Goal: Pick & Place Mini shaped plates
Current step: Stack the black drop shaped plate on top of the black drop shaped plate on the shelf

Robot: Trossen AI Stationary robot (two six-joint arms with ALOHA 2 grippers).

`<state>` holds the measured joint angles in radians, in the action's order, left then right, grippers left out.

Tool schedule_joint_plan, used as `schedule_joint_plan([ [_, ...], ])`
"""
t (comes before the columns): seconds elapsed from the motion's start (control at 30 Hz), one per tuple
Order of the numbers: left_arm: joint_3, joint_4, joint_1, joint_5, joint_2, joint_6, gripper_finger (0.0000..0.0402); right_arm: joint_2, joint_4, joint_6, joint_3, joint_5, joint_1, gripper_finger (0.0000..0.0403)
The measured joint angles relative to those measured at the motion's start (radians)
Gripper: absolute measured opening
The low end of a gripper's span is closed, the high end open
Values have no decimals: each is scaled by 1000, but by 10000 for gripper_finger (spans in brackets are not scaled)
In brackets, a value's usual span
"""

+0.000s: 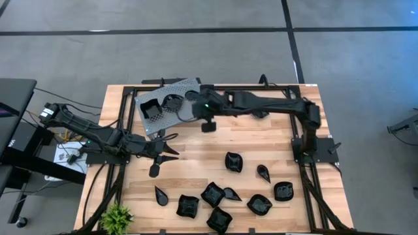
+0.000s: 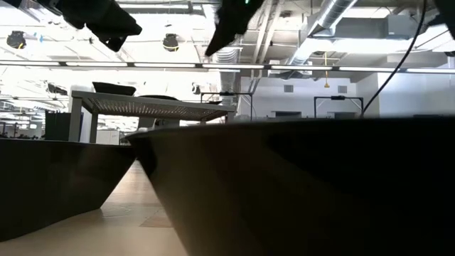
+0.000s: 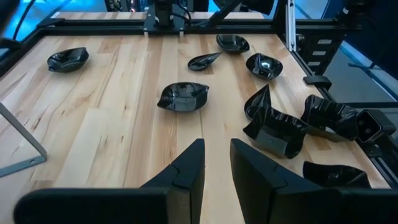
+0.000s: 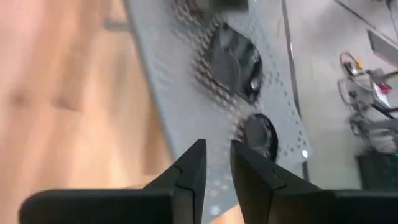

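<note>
While the right gripper is held over the grey tray at the table's far edge, the left gripper is held over bare wood near the table's left side, just in front of the tray. In the right wrist view the right fingers are seen a narrow gap apart with nothing between them, above the perforated tray surface. In the left wrist view the left fingers are likewise parted by a slim gap, and nothing is gripped there either.

Three plates are seen resting on the tray: a squarish one near its left end, a rounder one beside it, and a small dark one just ahead of the right fingers in the right wrist view. The remaining plates are spread over the table's near part, with one farther back under the right arm: one lies alone toward the middle, a teardrop one sits to its right, and a loose cluster is gathered along the near edge, some touching or overlapping. A narrow leaf-shaped plate lies apart at the cluster's left end.

A small green plant is set at the table's near left corner. The low view's lower half is mostly blocked by dark plates close to the lens.
</note>
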<state>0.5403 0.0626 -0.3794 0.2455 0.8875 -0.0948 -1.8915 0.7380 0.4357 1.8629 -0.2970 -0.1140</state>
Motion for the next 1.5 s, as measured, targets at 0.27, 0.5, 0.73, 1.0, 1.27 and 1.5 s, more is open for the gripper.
schedule_joint_plan([
  [0.27,0,-17,0,0,0,0,78,137,346,-273,-1,-70,107,67],
  [0.5,0,-24,0,0,0,0,78,210,509,-622,-172,-51,164,67],
  [0.73,0,-27,0,0,0,0,78,230,515,-1147,-447,236,272,67],
  [1.0,0,-30,-1,0,0,0,78,217,502,-1525,-632,512,455,67],
  [1.27,0,-33,0,0,0,0,78,218,294,-1659,-756,505,495,68],
  [1.5,0,-34,0,0,0,0,78,218,240,-1696,-828,441,469,68],
])
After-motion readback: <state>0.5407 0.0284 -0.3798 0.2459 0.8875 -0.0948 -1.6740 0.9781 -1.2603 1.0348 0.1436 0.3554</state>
